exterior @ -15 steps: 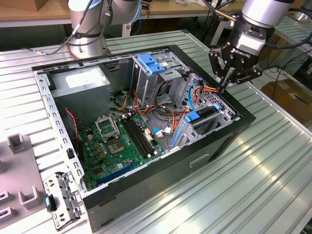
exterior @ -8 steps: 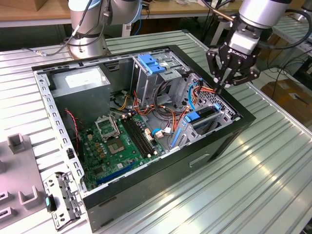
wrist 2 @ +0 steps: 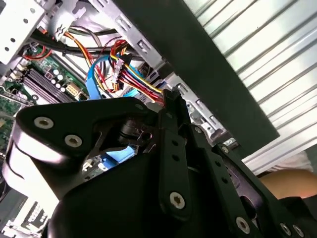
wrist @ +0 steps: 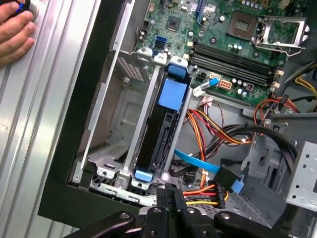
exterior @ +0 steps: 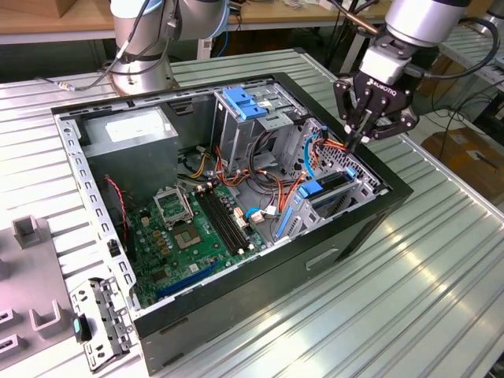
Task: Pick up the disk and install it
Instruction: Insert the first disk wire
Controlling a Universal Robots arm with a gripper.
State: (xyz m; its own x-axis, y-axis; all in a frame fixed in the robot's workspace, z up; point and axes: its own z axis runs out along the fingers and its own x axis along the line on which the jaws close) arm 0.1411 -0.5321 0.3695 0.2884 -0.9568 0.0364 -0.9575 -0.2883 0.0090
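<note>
The disk (exterior: 327, 191), a dark drive with bright blue rails, stands on edge in the lower drive bay at the exterior view's right end of the open computer case (exterior: 394, 197). The first wrist view shows the disk (wrist: 163, 129) seated between the bay's metal walls, a blue tab at each end. My gripper (exterior: 358, 142) hangs just above that end of the case, its fingers closed on power wires. In the first wrist view the gripper (wrist: 171, 193) tips sit at the bundle of red, yellow and black power wires (wrist: 208, 191). The gripper (wrist 2: 171, 99) points at the same wires in the second wrist view.
A motherboard (exterior: 197, 228) covers the case floor. A tall grey cage with a blue latch (exterior: 244, 102) rises mid-case. A flat blue cable (wrist: 198, 161) crosses beside the bay. A person's hand (wrist: 15, 29) rests on the ribbed table. A second arm's base (exterior: 142, 55) stands behind the case.
</note>
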